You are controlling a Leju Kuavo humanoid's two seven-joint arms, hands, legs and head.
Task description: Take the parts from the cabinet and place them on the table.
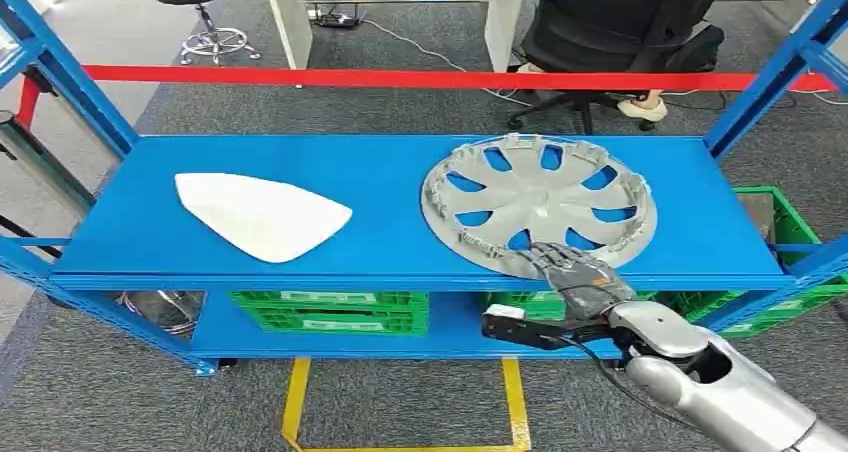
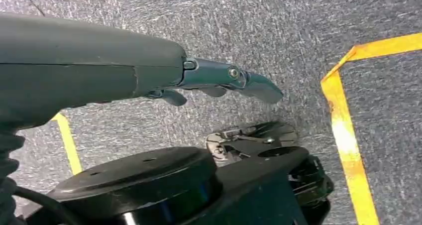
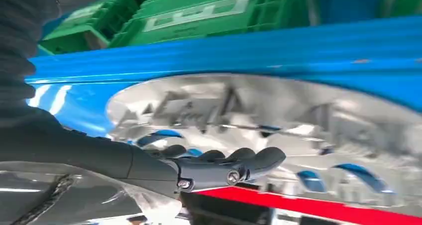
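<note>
A grey wheel cover (image 1: 540,197) lies flat on the right half of the blue shelf (image 1: 380,162). On the left half lies a white curved part (image 1: 262,215). My right hand (image 1: 575,272) reaches in from below right, its fingers stretched over the cover's near rim. The right wrist view shows the same hand (image 3: 219,163) extended along the wheel cover (image 3: 298,115); I cannot see any grip on it. My left hand (image 2: 219,80) hangs over the grey carpet, fingers straight, holding nothing.
Green crates (image 1: 330,310) stand on the lower shelf under the blue deck. A red beam (image 1: 400,77) crosses behind the shelf, blue uprights stand at both ends. A person sits on a black chair (image 1: 610,22) beyond. Yellow tape (image 1: 295,397) marks the floor in front.
</note>
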